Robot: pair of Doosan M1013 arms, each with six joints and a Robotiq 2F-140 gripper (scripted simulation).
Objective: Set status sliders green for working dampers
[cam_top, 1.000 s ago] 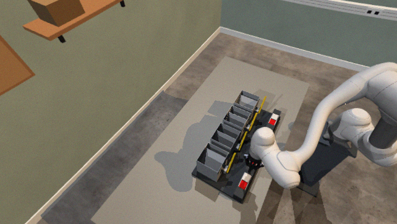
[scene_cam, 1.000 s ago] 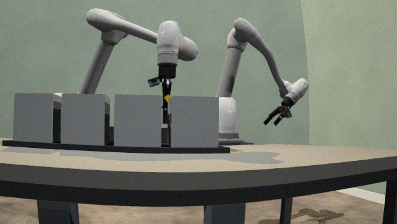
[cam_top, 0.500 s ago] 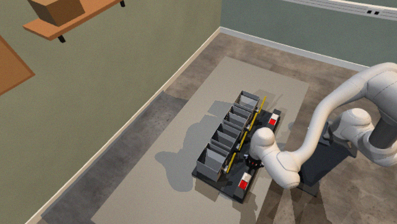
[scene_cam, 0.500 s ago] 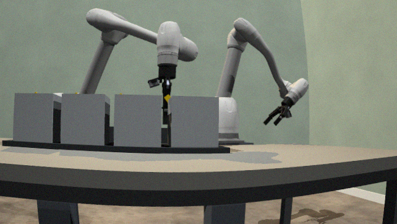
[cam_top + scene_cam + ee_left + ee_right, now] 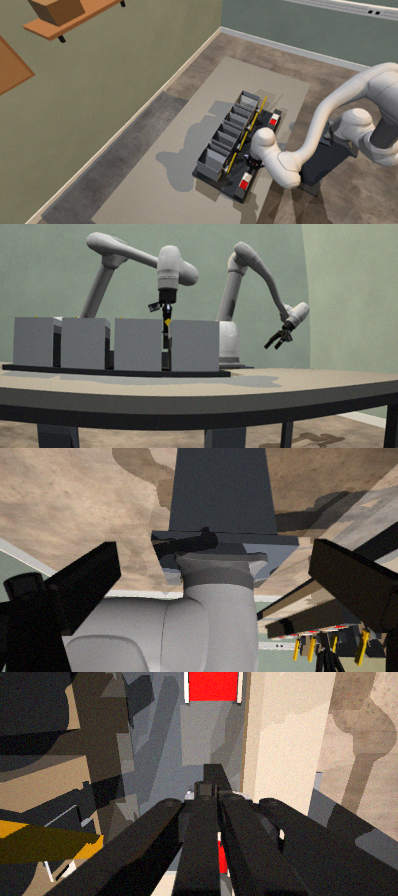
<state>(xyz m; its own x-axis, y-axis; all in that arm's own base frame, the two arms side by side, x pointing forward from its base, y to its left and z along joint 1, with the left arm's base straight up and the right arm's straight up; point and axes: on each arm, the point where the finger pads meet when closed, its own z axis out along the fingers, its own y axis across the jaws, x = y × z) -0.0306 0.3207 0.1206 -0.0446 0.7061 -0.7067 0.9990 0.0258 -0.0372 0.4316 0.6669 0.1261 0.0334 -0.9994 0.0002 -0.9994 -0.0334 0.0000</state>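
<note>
Above the dark base board (image 5: 227, 187) (image 5: 124, 373), the right gripper (image 5: 167, 346) (image 5: 212, 778) points down, fingers together. Well apart, the left gripper (image 5: 271, 347) (image 5: 214, 557) hangs spread wide.

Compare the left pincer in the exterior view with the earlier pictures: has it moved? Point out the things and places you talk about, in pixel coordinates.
No, no visible shift: the left pincer (image 5: 271, 346) (image 5: 214, 557) keeps the same place, right of the end damper (image 5: 207, 170) (image 5: 195, 345).
</note>
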